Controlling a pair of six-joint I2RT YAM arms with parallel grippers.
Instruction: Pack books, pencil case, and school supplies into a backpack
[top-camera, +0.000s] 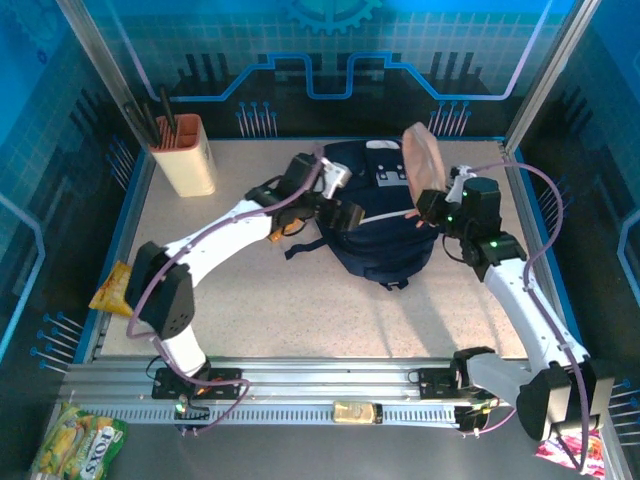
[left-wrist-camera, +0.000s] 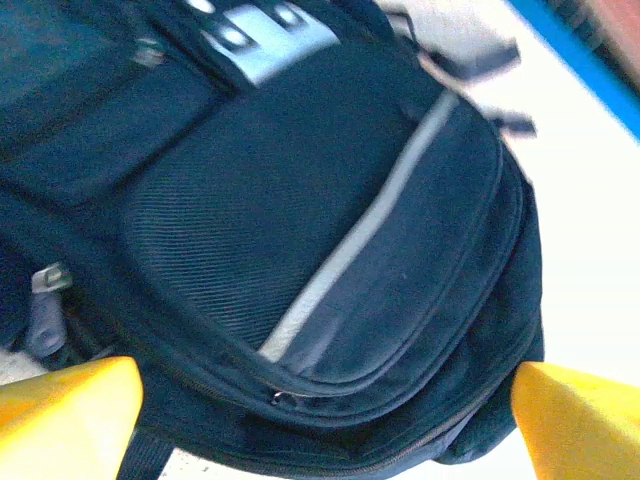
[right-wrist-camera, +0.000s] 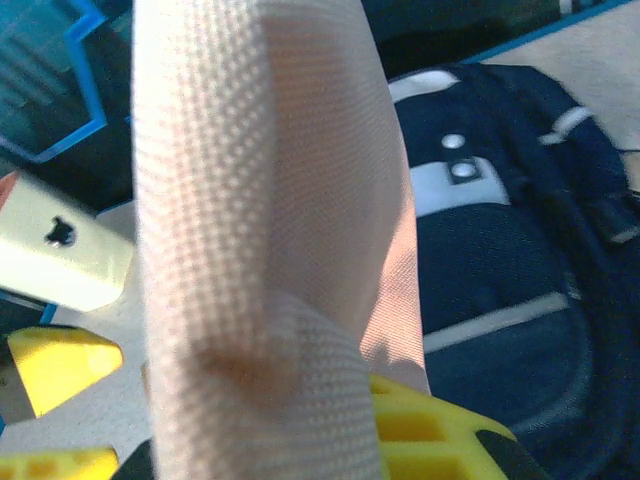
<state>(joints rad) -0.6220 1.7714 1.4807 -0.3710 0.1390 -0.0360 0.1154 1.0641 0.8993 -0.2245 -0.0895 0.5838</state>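
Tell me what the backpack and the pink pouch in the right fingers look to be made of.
Backpack: dark navy woven fabric, probably synthetic, with a matte finish. A fine ribbed weave shows on the front pocket, crossed by a pale, possibly reflective stripe. Pink pouch: soft textile with a coarse dotted weave, matte. It creases where it is gripped.

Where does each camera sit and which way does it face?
Top: above and behind the bases, looking down at the table, left arm, right arm and backpack.
Left wrist: on the left arm, facing down at the backpack; open yellow fingers at the bottom corners.
Right wrist: on the right arm, facing the pouch its fingers hold.
Shared: all three see the backpack.
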